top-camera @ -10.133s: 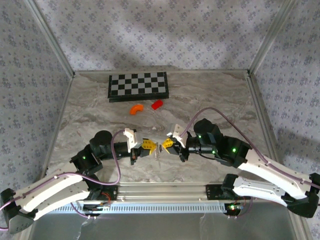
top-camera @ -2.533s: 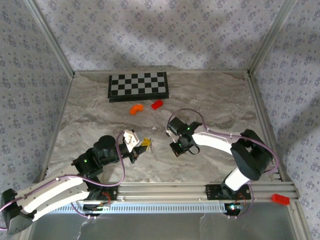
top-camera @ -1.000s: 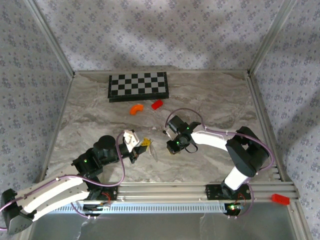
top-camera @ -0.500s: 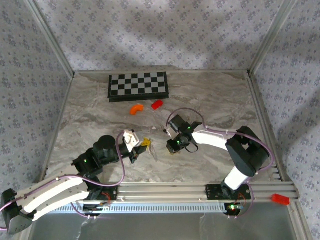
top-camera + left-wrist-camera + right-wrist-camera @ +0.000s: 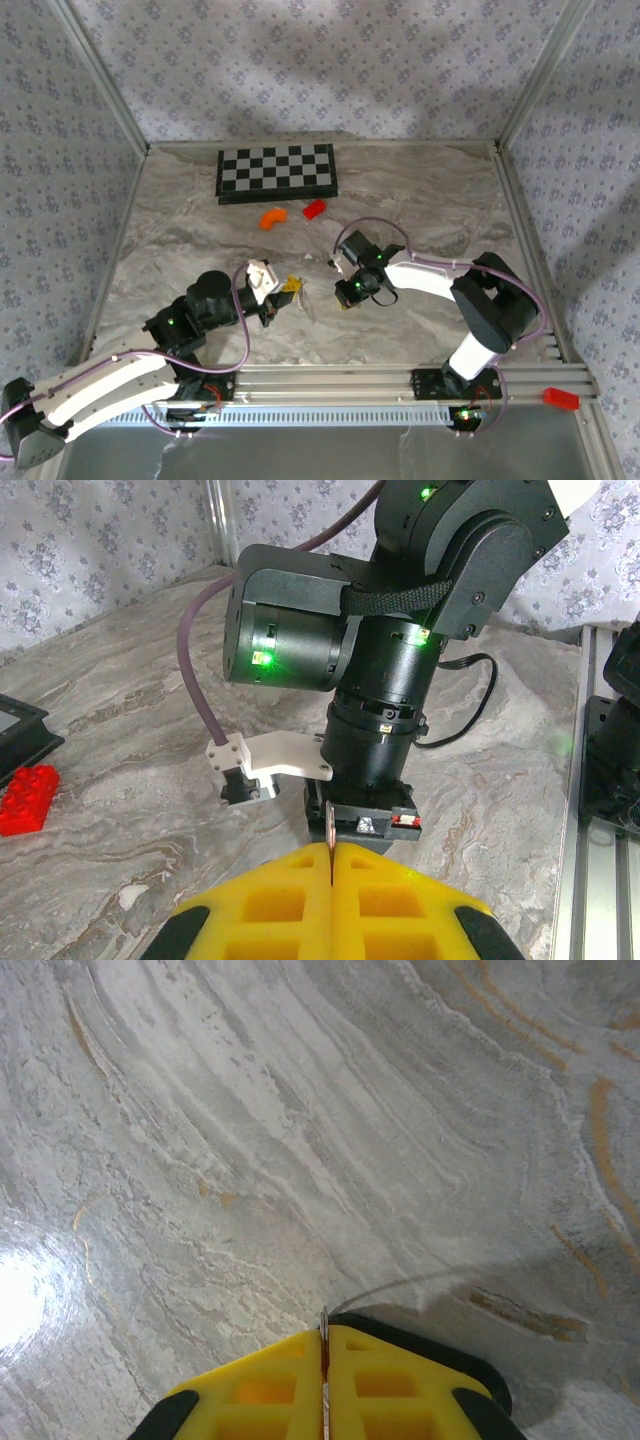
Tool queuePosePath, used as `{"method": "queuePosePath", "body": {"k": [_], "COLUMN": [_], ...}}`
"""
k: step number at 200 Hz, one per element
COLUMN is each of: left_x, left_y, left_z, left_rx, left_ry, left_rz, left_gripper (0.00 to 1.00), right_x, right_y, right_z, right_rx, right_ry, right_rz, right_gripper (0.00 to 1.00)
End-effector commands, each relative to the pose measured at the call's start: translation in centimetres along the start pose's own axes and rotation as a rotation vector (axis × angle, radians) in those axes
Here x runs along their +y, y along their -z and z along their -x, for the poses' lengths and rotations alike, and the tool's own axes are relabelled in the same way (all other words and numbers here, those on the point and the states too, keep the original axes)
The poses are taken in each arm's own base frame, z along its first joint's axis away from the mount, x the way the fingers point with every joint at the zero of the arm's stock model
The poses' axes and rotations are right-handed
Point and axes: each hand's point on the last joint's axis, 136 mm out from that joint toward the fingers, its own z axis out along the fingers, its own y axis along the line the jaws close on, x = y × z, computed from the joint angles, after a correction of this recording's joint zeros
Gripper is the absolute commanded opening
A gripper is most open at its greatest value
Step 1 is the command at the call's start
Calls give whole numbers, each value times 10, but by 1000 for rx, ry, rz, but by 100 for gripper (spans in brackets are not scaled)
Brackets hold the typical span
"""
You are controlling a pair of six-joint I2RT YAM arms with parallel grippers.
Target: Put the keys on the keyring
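Observation:
My left gripper hovers well above the marble table, its yellow fingers shut on a thin metal edge. That edge is the keyring, seen end-on; its pale strand hangs just right of the fingers. My right gripper points straight down at the table, a few centimetres right of the left one. Its fingers are shut on a thin silvery strip seen edge-on, apparently a key. A thin dark shadow curves off to the right from that strip.
The right arm's wrist stands right in front of my left gripper. A checkerboard lies at the back. A curved orange piece and a red block lie in front of it. Patterned walls enclose the table.
The right gripper came down to the table and its jaws stayed almost closed. The left arm has shifted down and sideways and turned a little, with its grip unchanged.

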Motion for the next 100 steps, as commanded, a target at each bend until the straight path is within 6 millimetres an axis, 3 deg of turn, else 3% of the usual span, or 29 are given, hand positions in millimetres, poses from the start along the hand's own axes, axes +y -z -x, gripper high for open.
{"method": "queuePosePath", "body": {"k": [1, 62, 100], "left_x": [-1, -2, -6], "left_y": [4, 5, 5], "left_z": [16, 18, 21], "left_rx": [-52, -53, -63], "left_ry": [-13, -12, -12], "left_rz": [1, -3, -28], "left_gripper": [0, 0, 0], "right_x": [-3, 5, 24], "right_y": [-3, 4, 48], "right_z": [-5, 2, 17], "right_rx": [13, -74, -281], "right_ry": [-3, 45, 183], "right_rz": [8, 46, 62], "right_gripper": [7, 0, 0]}}
